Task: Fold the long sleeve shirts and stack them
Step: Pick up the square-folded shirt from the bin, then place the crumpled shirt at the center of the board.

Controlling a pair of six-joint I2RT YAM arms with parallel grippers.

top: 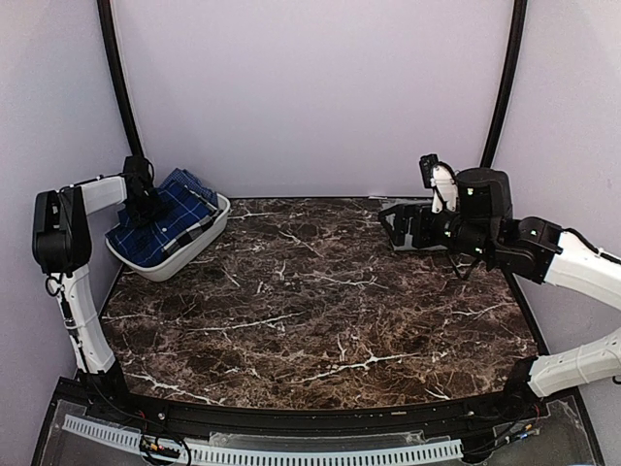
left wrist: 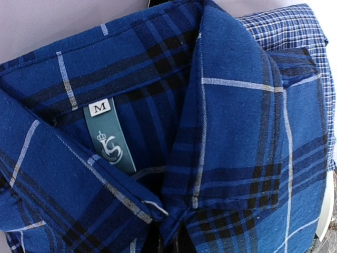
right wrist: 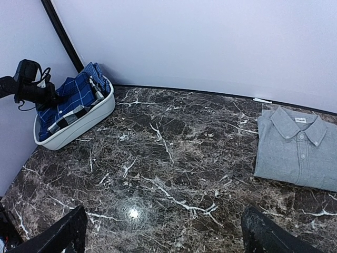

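Retrieving the plaid shirt [top: 165,233] from the white basket [top: 189,254] is judged to be the step in hand. The basket sits at the far left of the surface [top: 320,311]. The shirt lies bunched inside it, collar uppermost, with the green size label [left wrist: 108,137] exposed. The left tool [top: 144,209] is lowered into the cloth with its jaws closed narrow, apparently pinching fabric close to the collar. A grip there would let the garment hang straight when lifted. Its fingers are hidden in the wrist view. A finer-checked cloth [left wrist: 297,31] lies beside the collar. The grey shirt [right wrist: 297,147] lies folded at the far right, presumably as the base of the stack. The right tool [right wrist: 163,234] hovers near it, its 2 fingers spread wide and empty.
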